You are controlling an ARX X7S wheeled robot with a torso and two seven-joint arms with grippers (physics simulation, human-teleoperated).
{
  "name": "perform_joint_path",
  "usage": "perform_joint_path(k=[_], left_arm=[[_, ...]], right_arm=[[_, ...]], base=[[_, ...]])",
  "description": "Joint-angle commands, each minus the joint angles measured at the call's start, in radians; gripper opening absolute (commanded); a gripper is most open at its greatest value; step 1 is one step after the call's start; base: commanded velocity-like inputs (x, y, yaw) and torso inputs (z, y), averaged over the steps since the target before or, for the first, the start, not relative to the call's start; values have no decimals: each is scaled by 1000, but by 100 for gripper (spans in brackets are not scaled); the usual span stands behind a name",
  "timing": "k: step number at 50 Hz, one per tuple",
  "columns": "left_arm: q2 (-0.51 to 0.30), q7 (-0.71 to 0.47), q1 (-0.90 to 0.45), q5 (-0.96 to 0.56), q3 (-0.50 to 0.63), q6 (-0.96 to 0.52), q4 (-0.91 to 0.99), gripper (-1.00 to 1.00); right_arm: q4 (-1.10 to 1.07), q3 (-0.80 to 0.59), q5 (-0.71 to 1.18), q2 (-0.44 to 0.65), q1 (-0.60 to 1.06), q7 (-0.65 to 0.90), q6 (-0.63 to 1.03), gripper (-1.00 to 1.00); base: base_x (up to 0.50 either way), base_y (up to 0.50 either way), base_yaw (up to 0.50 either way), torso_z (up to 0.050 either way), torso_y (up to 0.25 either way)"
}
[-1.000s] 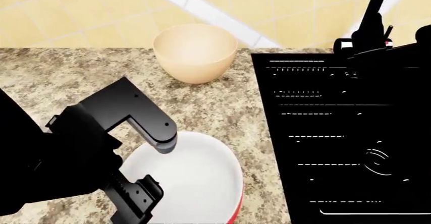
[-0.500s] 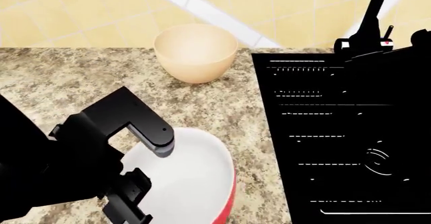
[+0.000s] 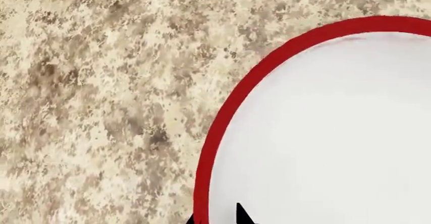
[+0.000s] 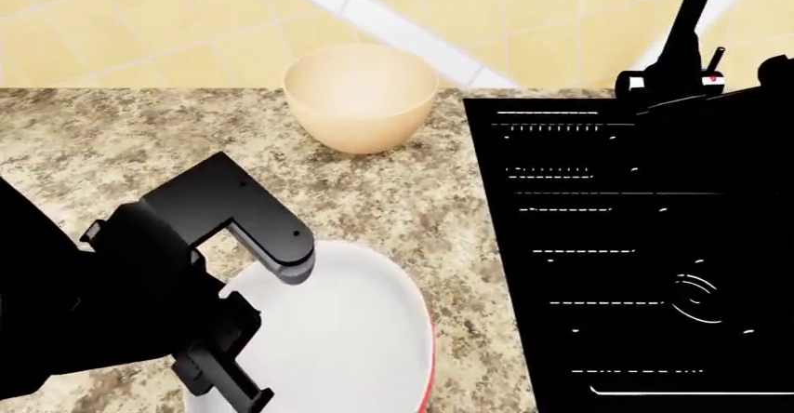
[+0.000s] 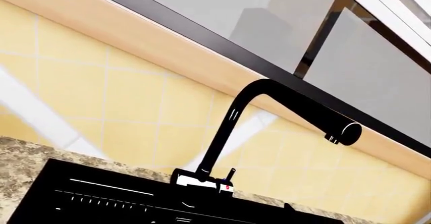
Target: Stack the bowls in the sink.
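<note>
The red bowl [image 4: 341,334], white inside with a red outer wall, sits on the speckled counter [image 4: 125,143] near the front edge, left of the sink [image 4: 633,255] and apart from it. The left gripper [image 4: 255,325] is at its near-left rim: one black finger [image 4: 279,246] reaches over the white interior, and the other finger [image 4: 223,362] lies lower along the near-left edge, partly across the rim. The two stand well apart with the rim region between them, but the head view does not show clearly whether either presses the bowl. In the left wrist view the red rim [image 3: 222,118] curves across bare counter [image 3: 94,98], and only two small dark tips [image 3: 239,215] show at the frame's edge, one on each side of the rim; I cannot tell from this whether the jaws are gripping the rim or merely straddling it.

The beige bowl [image 4: 360,97] stands upright farther back on the counter, near the yellow tiled wall [image 4: 149,22], well apart from the red bowl and left of the sink's back corner.

The sink is a glossy black basin with pale ridge lines and a round drain ring [image 4: 697,297] toward its near right. The faucet [image 4: 680,46] rises at its back edge; the right wrist view shows its curved black neck [image 5: 269,98] and chrome base [image 5: 202,181] against the tiles, with a window [image 5: 283,27] above. The right gripper itself shows as a black shape at the upper right of the head view, over the sink's back right part.
</note>
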Motion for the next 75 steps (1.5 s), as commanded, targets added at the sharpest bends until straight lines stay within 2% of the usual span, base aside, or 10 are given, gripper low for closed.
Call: perform_joint_path(k=[1,23,37,45,59,75], left_arm=[[-22,-18,-103,-47,-16,-3,-11,-100],[-162,-99,-333,-138,-58,-25,-84,-100],[-210,-150,-406,-27,-115,-22,-194,-100],[-236,-187,-425,16,-128,-9,-224,-100],[-281,-199,-442,36,-139,-45,-245,-100],[-299,-208,-465,47,-164,-63,-266,-100]], right_arm=[[1,-5,2,0,6,2,-3,100],[27,-13,-4,-38,36,-2,-10,100],[101,-11,-59,-131,62,-54,-43,100],[220,-17,-77,-241,149,-86,-41,100],[676,-49,-67,-534,326,-236,-47,100],[986,-20,-117,-725,292,-410,-222,100]], base=[[0,0,0,0,0],[0,0,0,0,0],[0,0,0,0,0],[0,0,0,0,0],[0,0,0,0,0],[0,0,0,0,1]])
